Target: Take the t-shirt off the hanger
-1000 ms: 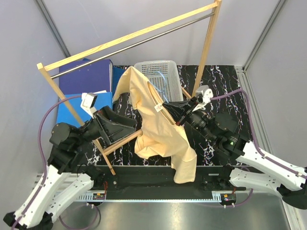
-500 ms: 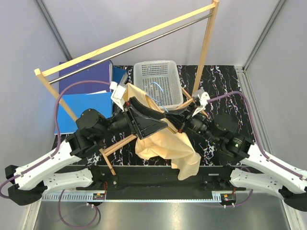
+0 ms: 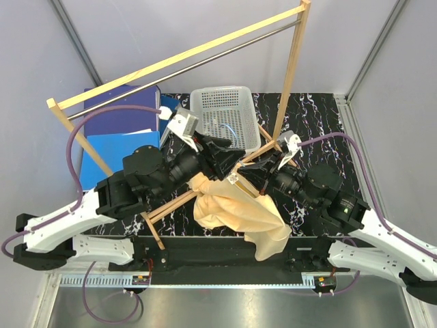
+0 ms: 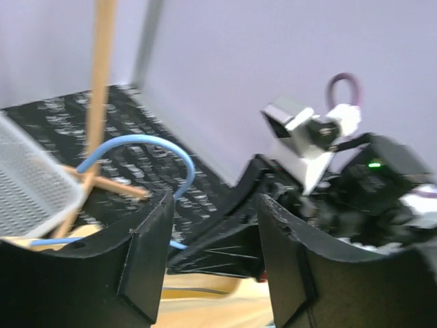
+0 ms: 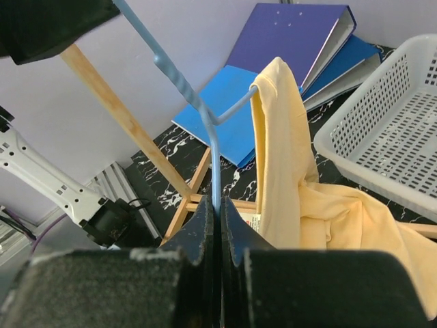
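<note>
**Item:** soft pale peach cloth t-shirt (image 5: pixel 287 137). One fold is draped over a shoulder bend of the thin light-blue wire hanger (image 5: pixel 214 164). The rest slumps over the lower bar of the wooden clothes rack (image 3: pixel 293 68) and trails past the near edge of the black marbled bench (image 3: pixel 314 116).

**Right gripper** (image 5: pixel 217 208): jaws fully closed on the hanger's wire, holding it up beside the white perforated plastic basket (image 3: pixel 205 99).

**Left gripper** (image 4: pixel 213 201): jaws stand partly apart with nothing clamped. The hanger's hook curves just beyond the left finger.

**Step in hand:** judged late. Most of the garment is off the wire, and only the draped fold is left.

**Next move calls for:** a hold on that fold, or a counter-hold on the hook. The cloth must then slide off the wire end while the right jaws stay firm. Loose cloth may snag on the bend.

**Obscured:**
- In the top view, the left arm covers the hanger's shoulders and the draped fold.
- The hanger's bottom bar appears in no view.
- The left wrist view is blurred, so it cannot be told whether the hook lies within reach of the left jaws.
- The blue and purple ring binders (image 3: pixel 123 109) are partly covered by the rack.
</note>
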`<state>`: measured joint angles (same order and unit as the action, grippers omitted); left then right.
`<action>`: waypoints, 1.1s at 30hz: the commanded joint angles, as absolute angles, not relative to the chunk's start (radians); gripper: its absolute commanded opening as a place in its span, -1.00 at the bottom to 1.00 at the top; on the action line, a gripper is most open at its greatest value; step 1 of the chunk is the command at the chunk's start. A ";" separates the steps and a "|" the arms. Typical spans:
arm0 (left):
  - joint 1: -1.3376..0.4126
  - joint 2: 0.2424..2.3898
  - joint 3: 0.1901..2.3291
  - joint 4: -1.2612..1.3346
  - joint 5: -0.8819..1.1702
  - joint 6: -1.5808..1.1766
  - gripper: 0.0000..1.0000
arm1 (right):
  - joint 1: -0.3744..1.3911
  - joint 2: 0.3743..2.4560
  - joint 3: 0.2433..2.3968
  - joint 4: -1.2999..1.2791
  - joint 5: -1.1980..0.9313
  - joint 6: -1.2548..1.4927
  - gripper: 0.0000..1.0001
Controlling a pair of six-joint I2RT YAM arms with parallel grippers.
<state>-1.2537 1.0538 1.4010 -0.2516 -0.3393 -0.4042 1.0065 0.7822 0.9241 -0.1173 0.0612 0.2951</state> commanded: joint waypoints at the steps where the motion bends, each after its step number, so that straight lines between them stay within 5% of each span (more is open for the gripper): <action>1: -1.292 1.100 1.489 -0.386 -0.583 -0.230 0.01 | 1.003 0.782 1.009 -0.110 0.063 0.344 -1.00; 16: -1.307 1.183 1.565 -0.489 -0.681 -0.224 -0.06 | 1.002 0.867 1.098 -0.130 -0.086 0.420 -1.00; 21: -1.308 1.216 1.606 -0.518 -0.793 -0.225 -0.68 | 1.003 0.859 1.095 -0.141 -0.089 0.426 -0.99; 23: -1.307 1.219 1.620 -0.523 -0.857 -0.222 -0.95 | 1.002 0.836 1.095 -0.166 -0.058 0.422 -0.60; 24: -1.307 1.226 1.627 -0.526 -0.889 -0.210 -1.00 | 1.002 0.819 1.101 -0.211 -0.049 0.399 0.03; 28: -1.308 1.232 1.669 -0.555 -1.011 -0.178 -1.00 | 1.003 0.787 1.158 -0.438 0.061 0.281 0.98; 33: -1.308 1.207 1.651 -0.561 -1.117 -0.163 -1.00 | 1.003 0.687 1.174 -0.647 0.124 0.177 1.00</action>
<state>-1.3090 1.2427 1.6104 -0.5968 -0.9611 -0.1875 1.0050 0.7723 1.1427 -0.4507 0.0551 0.2943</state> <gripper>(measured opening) 0.046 0.994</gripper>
